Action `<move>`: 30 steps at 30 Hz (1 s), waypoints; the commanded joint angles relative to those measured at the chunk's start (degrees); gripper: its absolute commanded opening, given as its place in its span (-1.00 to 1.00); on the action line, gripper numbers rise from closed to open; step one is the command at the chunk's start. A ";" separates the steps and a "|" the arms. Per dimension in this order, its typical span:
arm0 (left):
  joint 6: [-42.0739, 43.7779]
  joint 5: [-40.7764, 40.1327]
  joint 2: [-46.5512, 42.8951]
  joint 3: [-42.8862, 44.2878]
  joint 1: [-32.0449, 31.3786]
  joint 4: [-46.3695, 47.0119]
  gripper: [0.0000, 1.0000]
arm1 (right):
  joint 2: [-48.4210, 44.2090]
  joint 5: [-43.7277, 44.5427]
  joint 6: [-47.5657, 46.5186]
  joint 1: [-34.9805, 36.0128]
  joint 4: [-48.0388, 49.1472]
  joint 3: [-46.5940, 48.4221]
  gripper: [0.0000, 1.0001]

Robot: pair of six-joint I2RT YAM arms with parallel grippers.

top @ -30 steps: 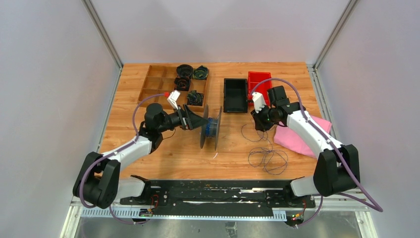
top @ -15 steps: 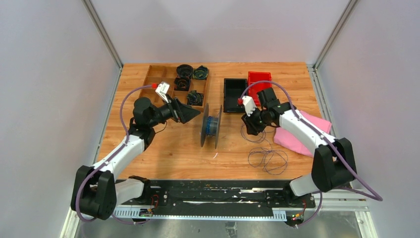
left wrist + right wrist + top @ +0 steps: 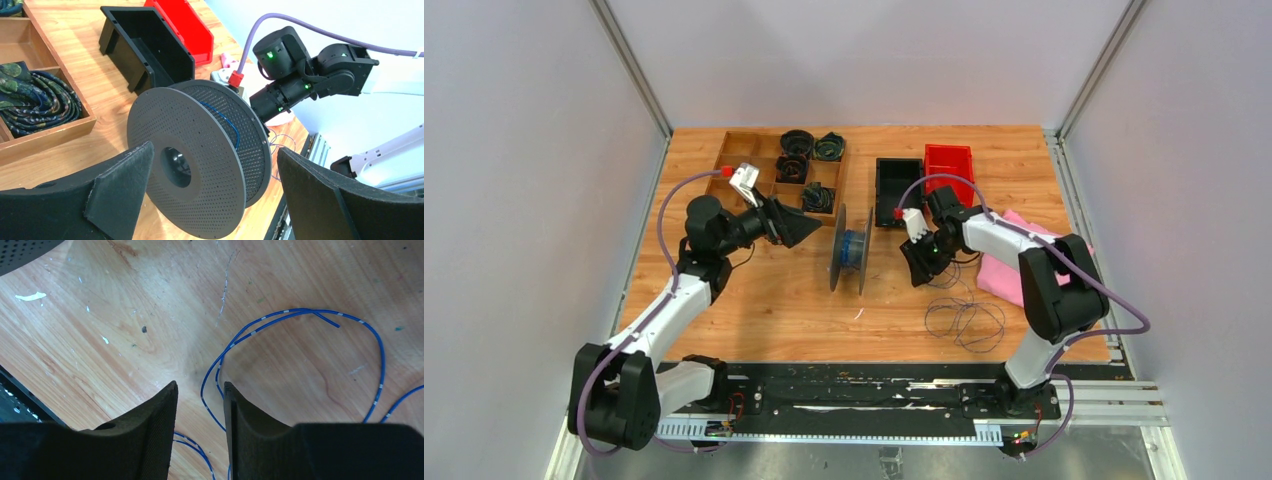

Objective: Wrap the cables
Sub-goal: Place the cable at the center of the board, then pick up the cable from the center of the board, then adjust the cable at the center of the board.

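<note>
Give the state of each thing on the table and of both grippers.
spool, upright on its rim, a little blue wire wound on
cable, mostly loose, lying in loops
left gripper, wide open, empty
right gripper, open over the cable, not gripping
black bin, empty

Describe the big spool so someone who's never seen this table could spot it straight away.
Start at the wooden table and look to its middle, just in front of the black bin. The spool stands on edge there. It alone has two wide grey perforated discs, with thin blue wire wound on the hub between them.
</note>
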 commanded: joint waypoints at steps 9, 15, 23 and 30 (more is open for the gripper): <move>4.37 0.18 -1.71 2.04 0.55 0.07 0.96 | -5.72 0.46 -0.88 0.87 -1.79 3.24 -0.99; 7.34 2.61 -2.50 3.88 0.55 -0.21 0.96 | -16.48 -1.21 -3.50 0.79 -6.07 4.94 -0.99; 15.76 5.70 -2.39 11.37 -1.97 -6.22 0.96 | -32.68 -7.65 -8.06 0.79 -11.09 11.77 -0.99; 21.21 7.34 0.15 20.27 -9.25 -10.85 0.96 | -41.03 -11.93 -9.18 0.79 -13.85 18.24 -0.99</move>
